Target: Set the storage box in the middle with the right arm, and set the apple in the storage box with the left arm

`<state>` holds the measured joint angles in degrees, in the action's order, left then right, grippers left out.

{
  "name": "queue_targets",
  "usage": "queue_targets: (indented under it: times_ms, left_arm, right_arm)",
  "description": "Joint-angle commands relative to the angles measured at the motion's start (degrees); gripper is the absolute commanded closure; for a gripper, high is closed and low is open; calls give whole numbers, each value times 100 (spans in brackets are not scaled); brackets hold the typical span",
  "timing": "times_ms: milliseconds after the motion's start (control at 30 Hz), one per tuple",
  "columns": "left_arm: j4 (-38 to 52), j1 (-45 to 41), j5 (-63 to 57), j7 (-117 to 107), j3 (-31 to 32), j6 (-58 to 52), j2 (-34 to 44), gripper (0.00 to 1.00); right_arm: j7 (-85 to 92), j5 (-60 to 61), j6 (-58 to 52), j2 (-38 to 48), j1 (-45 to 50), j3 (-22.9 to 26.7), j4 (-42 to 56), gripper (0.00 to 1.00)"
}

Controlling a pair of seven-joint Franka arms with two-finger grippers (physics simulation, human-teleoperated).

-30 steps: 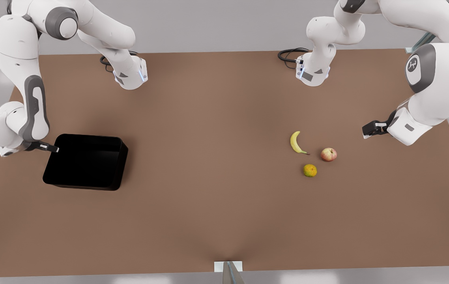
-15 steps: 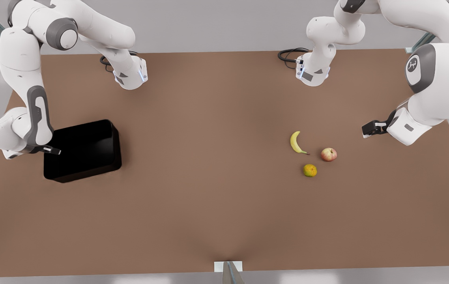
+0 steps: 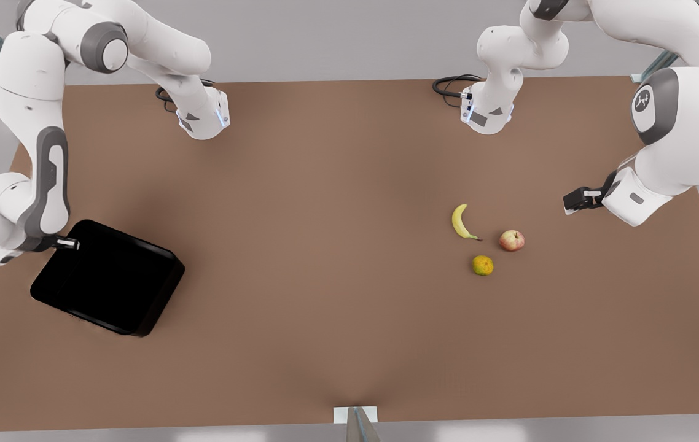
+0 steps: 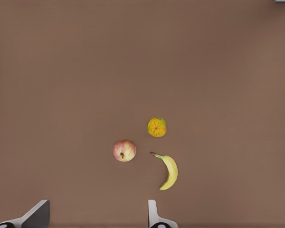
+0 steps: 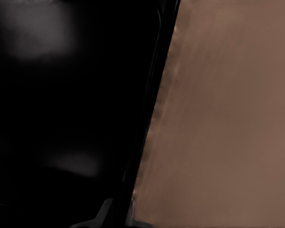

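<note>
**Box swung and shifted at the rim grasp**

Between the earlier frames and this moment the storage box (image 3: 108, 285) had rotated and slid toward the near left corner of the table (image 3: 325, 245), and now sat skewed on the front view's left, well away from the middle. The right gripper (image 3: 70, 244) sat at the box's far-left rim, apparently clenched on the wall; the right wrist view showed the black wall (image 5: 147, 123) running beside bare tabletop.

The left gripper (image 3: 574, 201) waited at the front view's right, fingers (image 4: 154, 216) spread and released, with the apple (image 3: 511, 240) resting on the table just beside the banana (image 3: 462, 222) and the citrus (image 3: 483, 265).

Handling judgement: the box looked rigid and light but wide, so a single rim grasp lets it pivot about the fingers. A hold at mid-wall, moved slowly, would limit yaw. The apple looked firm, smooth and round; it should be taken across its widest part, clear of the neighbouring fruit.
</note>
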<state>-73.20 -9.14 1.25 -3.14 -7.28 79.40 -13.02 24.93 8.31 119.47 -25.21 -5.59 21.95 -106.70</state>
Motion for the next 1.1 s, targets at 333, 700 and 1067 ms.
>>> queue_targets:
  times_ms: [333, 700, 1067]
  left_arm:
    - [-10, 0, -2, -3, -2, -3, 2, 0]
    - [-28, -9, 6, -73, -2, -21, -7, 0]
    - [-3032, -184, 68, -47, 7, 2614, -33, 0]
  right_arm:
    - [-1912, 2016, -1567, -616, 3309, -32, 2154, 79]
    - [-3732, 2912, -178, -2225, 4690, -120, 3182, 54]
    - [-3662, 2799, -2196, -952, 3910, -156, 3130, 0]
